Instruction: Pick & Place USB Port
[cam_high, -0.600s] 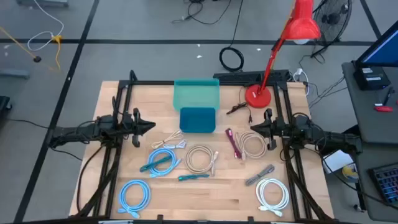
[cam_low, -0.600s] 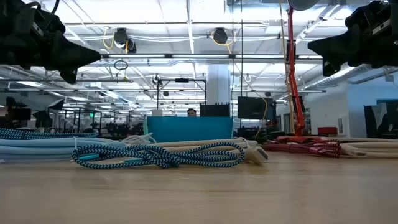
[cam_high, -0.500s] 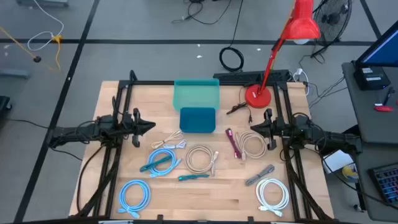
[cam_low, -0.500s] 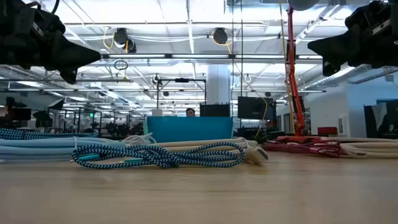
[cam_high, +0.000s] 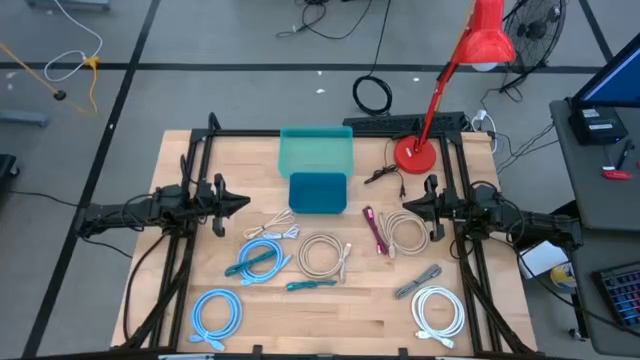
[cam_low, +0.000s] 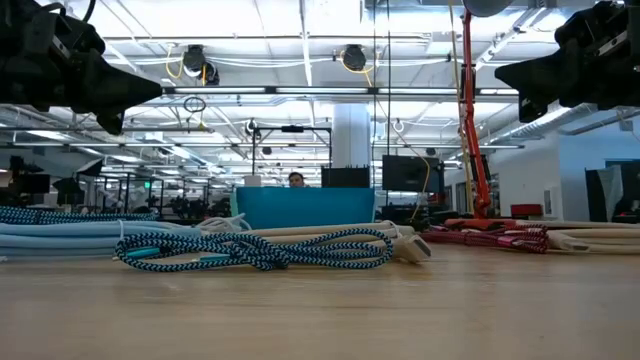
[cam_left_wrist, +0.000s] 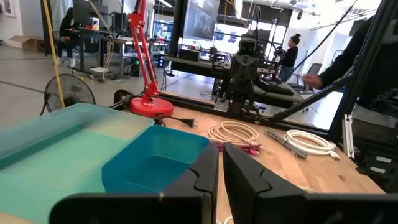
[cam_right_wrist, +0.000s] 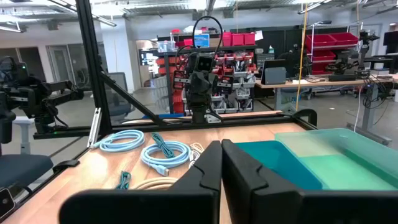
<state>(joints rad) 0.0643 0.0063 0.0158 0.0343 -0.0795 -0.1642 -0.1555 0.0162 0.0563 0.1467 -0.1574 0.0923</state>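
Observation:
Several coiled USB cables lie flat on the wooden table: a blue coil (cam_high: 258, 258), a beige coil (cam_high: 322, 255), a teal braided cable (cam_high: 312, 285), a magenta cable (cam_high: 375, 230), a second beige coil (cam_high: 405, 235) and others nearer the front. A dark teal bin (cam_high: 318, 192) stands before a lighter teal tray (cam_high: 316, 152). My left gripper (cam_high: 243, 203) (cam_left_wrist: 220, 147) hovers shut above the table's left side, pointing right. My right gripper (cam_high: 404, 206) (cam_right_wrist: 221, 144) hovers shut over the right side, pointing left, above the second beige coil.
A red desk lamp stands with its base (cam_high: 414, 153) at the far right corner. A light blue coil (cam_high: 216, 312), a grey cable (cam_high: 418, 282) and a white coil (cam_high: 438, 310) lie near the front edge. Black frame rails (cam_high: 190, 160) run along both sides.

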